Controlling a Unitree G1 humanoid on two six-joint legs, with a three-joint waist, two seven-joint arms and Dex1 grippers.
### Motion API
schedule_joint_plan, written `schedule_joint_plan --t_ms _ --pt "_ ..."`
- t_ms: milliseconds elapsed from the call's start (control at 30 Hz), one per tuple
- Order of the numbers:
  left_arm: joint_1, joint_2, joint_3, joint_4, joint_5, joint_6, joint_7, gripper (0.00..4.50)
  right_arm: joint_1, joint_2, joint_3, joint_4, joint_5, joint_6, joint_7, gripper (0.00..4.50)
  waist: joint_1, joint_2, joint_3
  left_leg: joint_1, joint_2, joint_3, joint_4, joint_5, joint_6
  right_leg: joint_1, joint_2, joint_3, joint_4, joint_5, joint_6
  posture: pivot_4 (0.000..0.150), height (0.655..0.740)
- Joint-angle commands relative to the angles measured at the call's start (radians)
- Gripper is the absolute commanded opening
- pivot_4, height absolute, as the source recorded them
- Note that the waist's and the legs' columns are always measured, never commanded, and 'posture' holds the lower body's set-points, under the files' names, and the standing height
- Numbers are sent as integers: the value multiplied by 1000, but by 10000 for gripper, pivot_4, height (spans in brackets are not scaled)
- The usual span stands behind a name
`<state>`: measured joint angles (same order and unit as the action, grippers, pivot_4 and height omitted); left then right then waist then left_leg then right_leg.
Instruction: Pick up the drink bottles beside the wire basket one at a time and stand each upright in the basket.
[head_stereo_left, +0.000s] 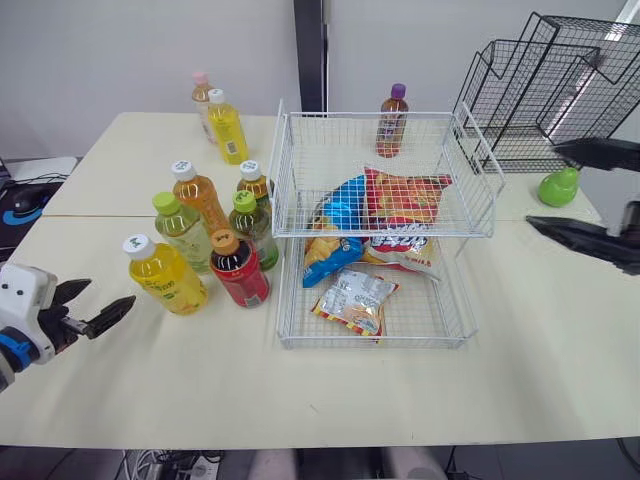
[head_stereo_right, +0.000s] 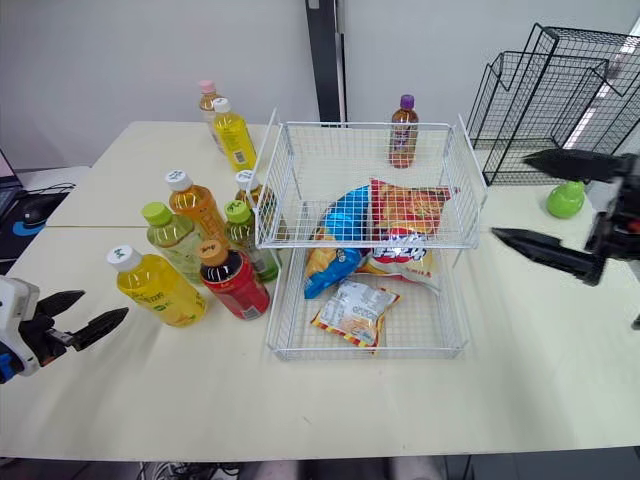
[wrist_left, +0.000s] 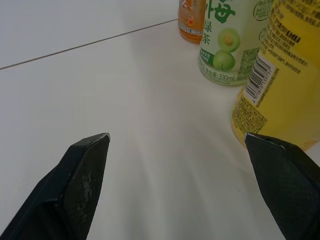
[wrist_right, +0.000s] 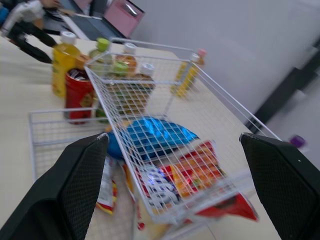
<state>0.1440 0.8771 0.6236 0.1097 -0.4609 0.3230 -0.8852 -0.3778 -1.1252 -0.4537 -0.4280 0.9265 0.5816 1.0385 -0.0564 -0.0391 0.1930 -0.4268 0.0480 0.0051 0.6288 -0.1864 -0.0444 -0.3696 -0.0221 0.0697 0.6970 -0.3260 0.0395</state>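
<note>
Holding the left end effector (head_stereo_left: 111, 292) agape, low over the pale bench (head_stereo_left: 300, 390), aimed at the white-capped yellow plastic drink bottle (head_stereo_left: 168, 275), nearest of those standing beside the white two-tier wire basket (head_stereo_left: 370, 343); likely readying to straddle it. Parking the right end effector (head_stereo_left: 542, 186), also agape, clear beyond the basket.

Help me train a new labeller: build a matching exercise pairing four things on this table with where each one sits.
1 purple-capped bottle
2 red bottle
3 silver snack packet
4 green pear

A on the table, right of the basket, by the black racks
B basket's lower tier
C basket's upper tier
D on the table, left of the basket

Pairs: 1-C, 2-D, 3-B, 4-A
</note>
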Motion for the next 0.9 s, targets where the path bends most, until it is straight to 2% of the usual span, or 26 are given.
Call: schedule_joint_plan --t_ms 33,167,267,400,500,600,767,900 --pt "68 -7 126 -138 -69 63 7 44796 -150 62 189 -8 -7 -6 34 45000 -3 -1 0 0 0 0 0 0 0 0 0 0 0 0 0 1500 7360" --pt "188 -37 247 -318 -141 160 11 44796 -259 136 319 37 -35 10 77 45000 1 -1 0 -2 0 -1 -1 0 0 -3 0 -1 0 0 0 1500 7360" --pt "253 -52 371 -525 -338 357 58 44796 -294 196 380 66 -68 -22 130 45000 8 -2 0 -4 -1 -2 0 0 0 -3 -1 -2 0 0 0 1500 7360" --pt "239 -57 450 -677 -544 499 198 44796 -308 243 411 93 -105 -43 172 45000 23 -2 0 -4 -1 -5 1 0 0 -2 0 -5 0 0 0 1500 7360" --pt "163 -84 411 -772 -662 520 385 44796 -325 263 422 113 -130 -59 189 45000 25 -1 0 -3 -1 -5 1 0 0 -1 0 -5 0 0 0 1500 7360" --pt "61 -111 336 -804 -661 506 568 44796 -337 276 425 122 -147 -59 198 45000 26 -2 -1 -3 -1 -5 2 0 0 0 1 -4 0 0 0 1500 7360" --pt "-32 -108 165 -819 -585 536 745 44796 -356 292 419 119 -153 -42 189 45000 25 -2 -1 -4 -2 -5 1 0 0 0 4 -4 0 0 0 1500 7360" --pt "-79 -105 96 -788 -542 530 788 44796 -366 291 410 121 -157 -33 186 45000 24 -2 -1 -4 -2 -5 1 0 0 -1 5 -3 0 0 0 1500 7360"
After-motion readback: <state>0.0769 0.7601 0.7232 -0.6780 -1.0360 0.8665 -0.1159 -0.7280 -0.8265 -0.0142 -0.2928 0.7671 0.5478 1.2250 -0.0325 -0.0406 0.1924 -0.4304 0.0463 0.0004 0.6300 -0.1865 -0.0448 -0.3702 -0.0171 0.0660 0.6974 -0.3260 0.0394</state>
